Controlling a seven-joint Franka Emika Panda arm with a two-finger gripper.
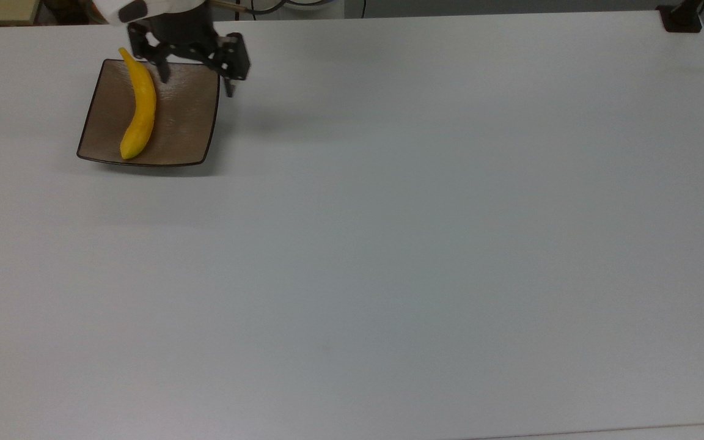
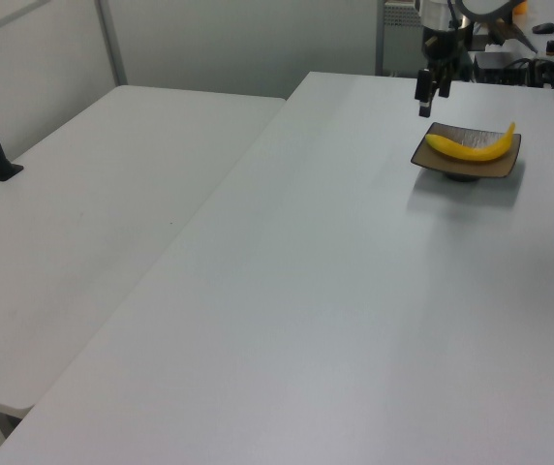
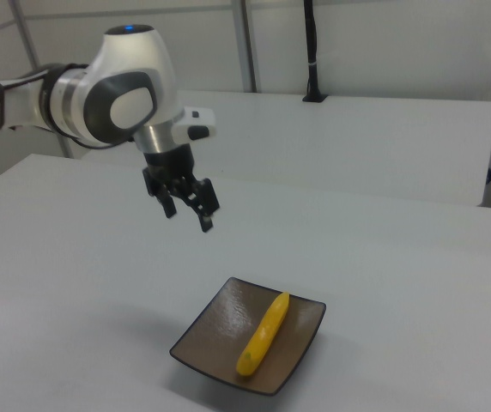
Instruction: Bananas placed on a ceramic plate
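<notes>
**A:** What does the top view show?

**B:** A yellow banana [image 1: 139, 104] lies on the square brown plate [image 1: 187, 122], toward the top view's left. The gripper [image 1: 196, 82] hangs by the plate's upper right corner, fingers spread, empty.

**A:** The left view?

**B:** The banana [image 2: 469, 146] rests in the plate [image 2: 498, 165] on the white table [image 2: 316, 310]; the gripper [image 2: 431, 101] hangs beyond the plate's left edge.

**A:** The right view?

**B:** The gripper [image 3: 187, 219] hangs apart, well above the plate [image 3: 215, 330] holding the banana [image 3: 263, 335].

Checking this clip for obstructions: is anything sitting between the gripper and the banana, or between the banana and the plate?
Nothing visible. The banana already lies on the ceramic plate, nothing under or over it. The gripper hangs open above the table, apart from the plate, with only open air between them.
</notes>
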